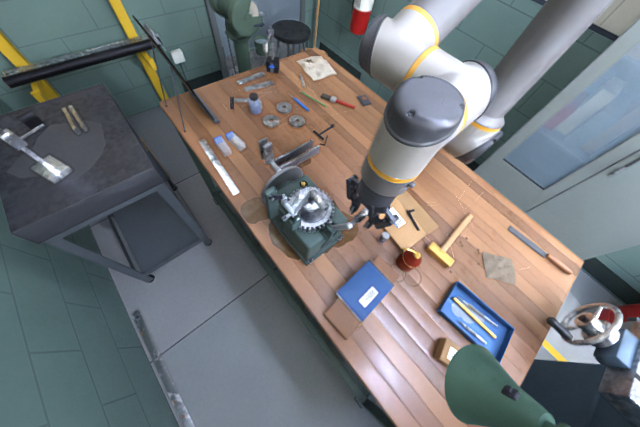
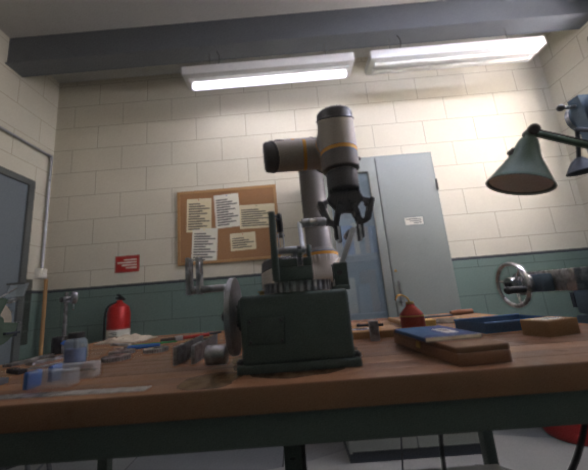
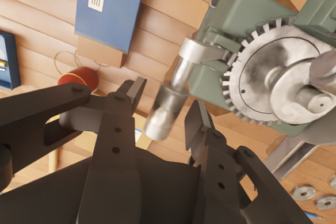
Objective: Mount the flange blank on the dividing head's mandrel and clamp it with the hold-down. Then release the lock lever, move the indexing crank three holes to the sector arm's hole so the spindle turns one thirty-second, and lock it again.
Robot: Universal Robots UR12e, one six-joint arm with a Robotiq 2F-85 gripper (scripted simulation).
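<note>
My gripper [image 3: 165, 108] [image 1: 368, 216] [image 2: 350, 230] is open and holds nothing; it hangs just above the right side of the green dividing head [image 1: 302, 218] [image 2: 294, 316], with the steel lock lever [image 3: 169, 98] [image 1: 344, 226] showing between its fingers in the wrist camera. The lever sticks out from the head's right side, angled up. The flange blank [image 3: 299, 89] sits on the mandrel above the toothed plate [image 3: 259, 78]. A hold-down bar lies across it. The indexing plate and crank [image 2: 229, 318] are on the head's left face.
A blue book [image 1: 365, 289] [image 3: 110, 6] lies on a board in front of the head. A red oil can [image 1: 408, 258] [image 3: 78, 79], a mallet [image 1: 448, 247] and a blue tool tray [image 1: 475, 319] sit to the right. Gear blanks [image 1: 283, 114] and small tools lie further back on the bench.
</note>
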